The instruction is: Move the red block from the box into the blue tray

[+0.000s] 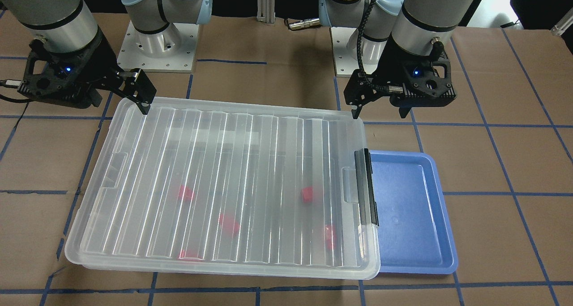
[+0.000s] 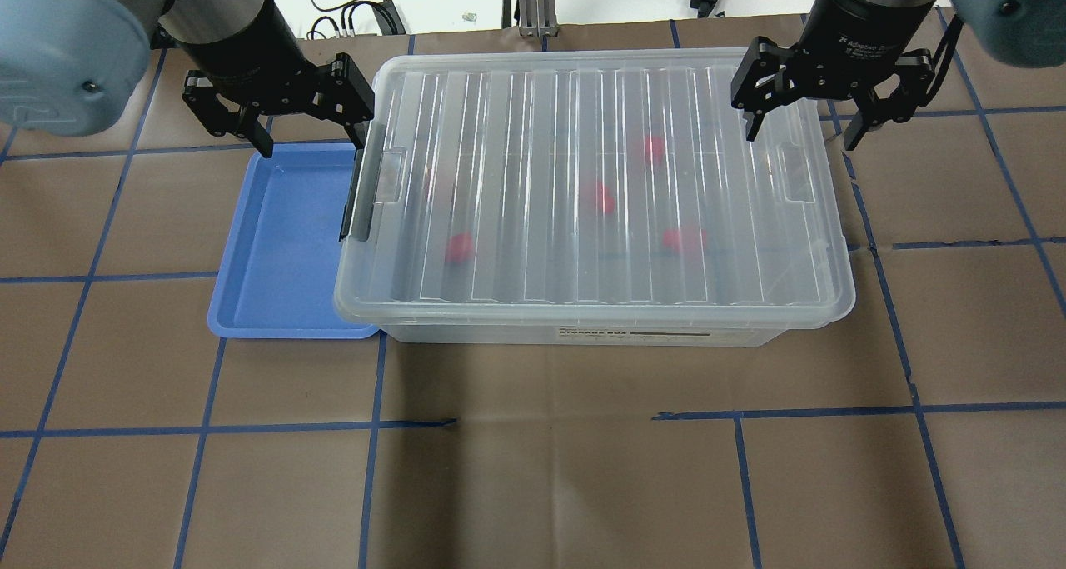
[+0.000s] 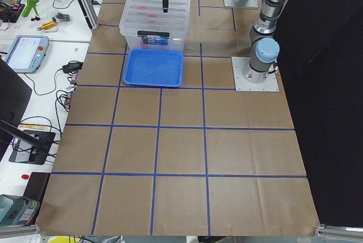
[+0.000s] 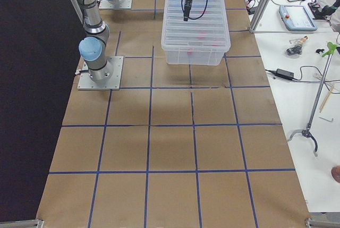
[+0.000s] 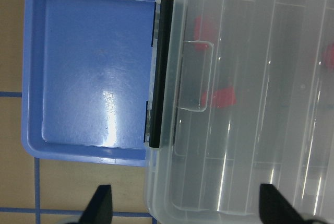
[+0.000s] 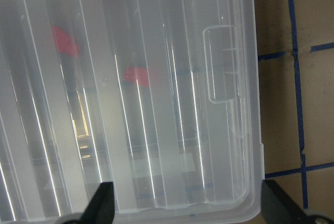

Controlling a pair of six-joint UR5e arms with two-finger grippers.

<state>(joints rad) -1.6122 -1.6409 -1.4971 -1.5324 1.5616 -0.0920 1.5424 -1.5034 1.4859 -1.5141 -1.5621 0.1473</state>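
The box [image 2: 575, 102], a clear bin, has its ribbed lid on and its black latch bar [image 2: 356, 194] at the end by the blue tray [image 2: 283, 244]. That end overhangs the tray's edge, and the tray holds nothing. Several red blocks [image 2: 458, 248] show blurred through the lid, so I cannot tell which is the stepped one. My left gripper [image 2: 312, 136] is open and empty above the latch end, straddling the box edge and the tray [image 5: 94, 78]. My right gripper [image 2: 801, 127] is open and empty above the lid's opposite end [image 6: 172, 78].
Brown paper with a blue tape grid covers the table [image 2: 533, 469]. The arm bases [image 1: 156, 41] stand behind the box. Side benches with tools and a tablet [image 3: 25, 50] lie beyond the table.
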